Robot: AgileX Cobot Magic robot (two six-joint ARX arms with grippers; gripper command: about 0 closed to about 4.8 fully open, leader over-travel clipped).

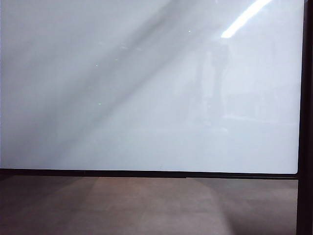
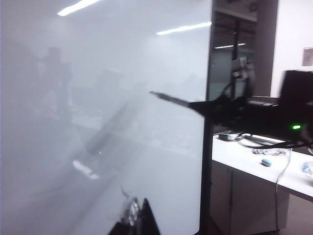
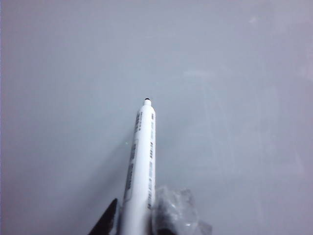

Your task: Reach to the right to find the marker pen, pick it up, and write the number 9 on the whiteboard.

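My marker pen (image 3: 142,166) is a white barrel with grey print along its side and a small dark tip, pointing straight at the whiteboard (image 3: 234,73); whether the tip touches it, I cannot tell. The whiteboard (image 1: 146,98) stands upright, glossy white in a narrow black frame, streaked with reflections, with no pen stroke visible

Soft, even indoor light washes over the glossy whiteboard (image 1: 146,88), with a bright streak of glare (image 1: 244,17) from a ceiling lamp near its upper right corner and a broad grey diagonal shadow crossing the board. Below it, the brown surface (image 1: 146,205) sits dimmer. The left wrist view is hazy and smeared, with ceiling strip lights mirrored in the board, while the right wrist view shows the marker pen (image 3: 142,161) fairly sharp against flat, dull grey.
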